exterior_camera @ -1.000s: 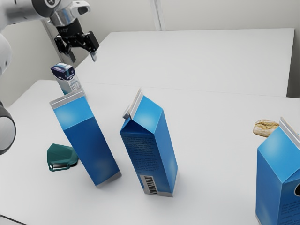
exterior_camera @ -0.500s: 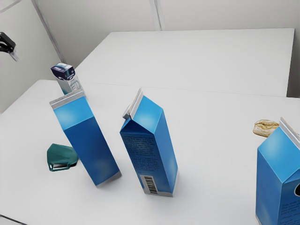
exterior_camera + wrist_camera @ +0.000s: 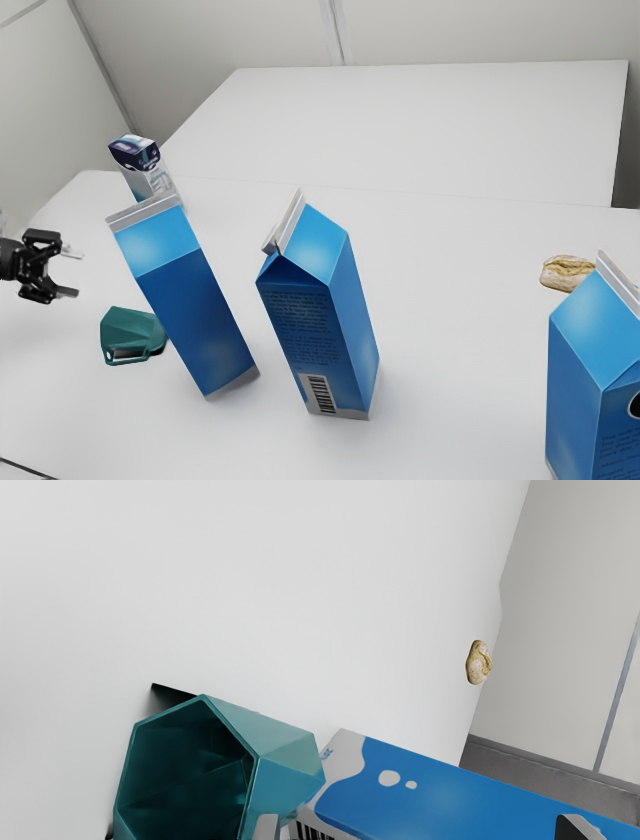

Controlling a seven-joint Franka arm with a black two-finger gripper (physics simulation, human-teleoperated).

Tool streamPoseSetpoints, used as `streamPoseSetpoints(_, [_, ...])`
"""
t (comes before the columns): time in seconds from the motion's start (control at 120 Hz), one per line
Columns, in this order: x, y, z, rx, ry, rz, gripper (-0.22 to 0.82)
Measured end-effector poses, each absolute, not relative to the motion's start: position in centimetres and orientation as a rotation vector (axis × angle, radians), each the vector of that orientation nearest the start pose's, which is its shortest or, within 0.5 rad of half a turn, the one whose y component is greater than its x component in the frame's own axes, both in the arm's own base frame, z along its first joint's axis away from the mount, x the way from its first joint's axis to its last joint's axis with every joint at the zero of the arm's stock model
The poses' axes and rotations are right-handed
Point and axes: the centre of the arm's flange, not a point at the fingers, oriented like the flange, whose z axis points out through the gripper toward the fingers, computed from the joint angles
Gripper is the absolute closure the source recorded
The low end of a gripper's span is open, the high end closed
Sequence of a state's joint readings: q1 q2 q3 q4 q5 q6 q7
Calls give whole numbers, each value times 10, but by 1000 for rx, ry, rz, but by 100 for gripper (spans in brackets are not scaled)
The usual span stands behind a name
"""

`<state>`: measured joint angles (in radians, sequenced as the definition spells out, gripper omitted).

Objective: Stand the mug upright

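- Exterior view: the teal, faceted, glossy mug [image 3: 132, 333] is lying on its side near a tall blue cardboard carton [image 3: 190, 300]; the black two-finger gripper [image 3: 73, 272] is hovering nearby, fingers wide apart, gripping nothing.
- Wrist view: the mug's dark mouth is facing sideways; its handle is perhaps hiding underneath.
- Approach seems in hand; next is calling for lining up, closing on the wall, then tipping upright.
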<state>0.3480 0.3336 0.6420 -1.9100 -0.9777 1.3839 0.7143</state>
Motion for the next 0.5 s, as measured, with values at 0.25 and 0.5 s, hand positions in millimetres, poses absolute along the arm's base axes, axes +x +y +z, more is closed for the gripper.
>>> streamPoseSetpoints(0.25, [372,357,315,2028,455,280,0])
streamPoseSetpoints(0.5, [372,343,286,2071,377,352,0])
